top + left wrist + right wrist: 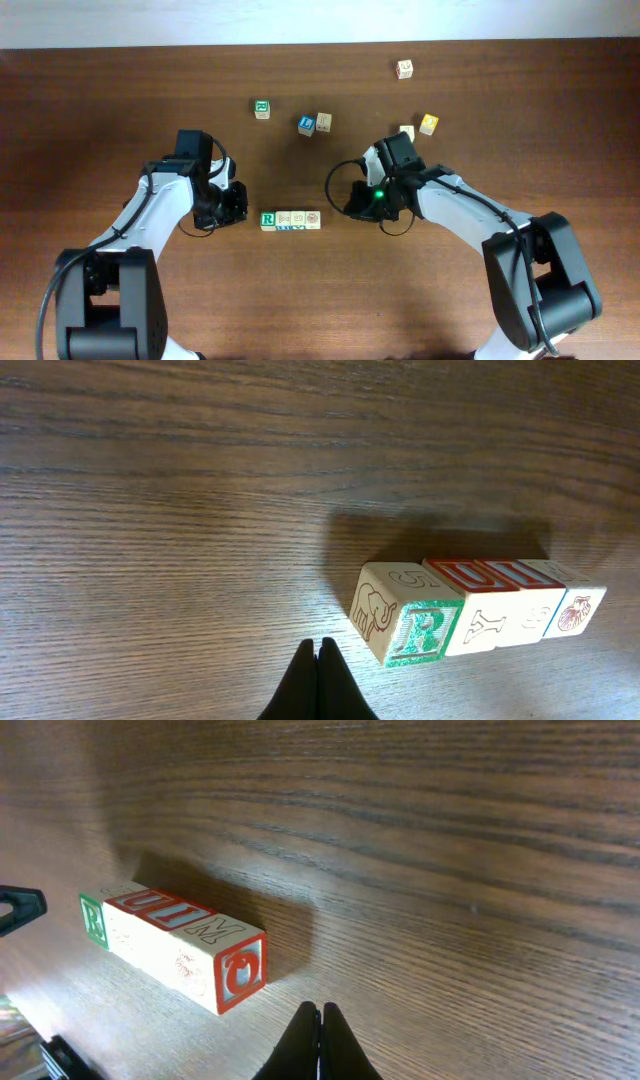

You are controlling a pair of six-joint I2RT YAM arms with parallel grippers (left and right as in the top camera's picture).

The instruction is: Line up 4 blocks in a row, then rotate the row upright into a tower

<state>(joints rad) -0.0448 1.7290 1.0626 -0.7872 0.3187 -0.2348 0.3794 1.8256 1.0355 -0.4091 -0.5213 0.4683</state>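
Blocks point(291, 220) sit in a straight row of four, touching side by side, at the middle of the table point(120, 90) between the two arms. The R block point(422, 632), with its green letter, forms the end nearest the left arm. The O block point(240, 973), with an orange-red ring on its end face, closes the row on the right arm's side. The two between them carry red lettering on top in the wrist views.

Both arms reach in from the near edge of the table, forearms slanting inward and wrists turned toward the row from opposite sides. The left fingers point(306, 682) are pressed together into one dark point with nothing between them. They are just beside the R block's end and do not touch it. The right fingers point(309, 1042) are likewise pressed together and empty. They are near the O block but clear of it. A small green light point(380, 195) glows on the right wrist.

Six more cubes lie toward the far side of the table, which makes ten in all. They are:
- one green-marked cube point(262, 109), alone at far left
- one blue-faced cube point(306, 125), with a pale cube point(324, 121) just beside it
- one red-marked cube point(404, 68), farthest back
- one yellow-faced cube point(428, 124), with a pale cube point(407, 131) next to it that the right arm partly hides
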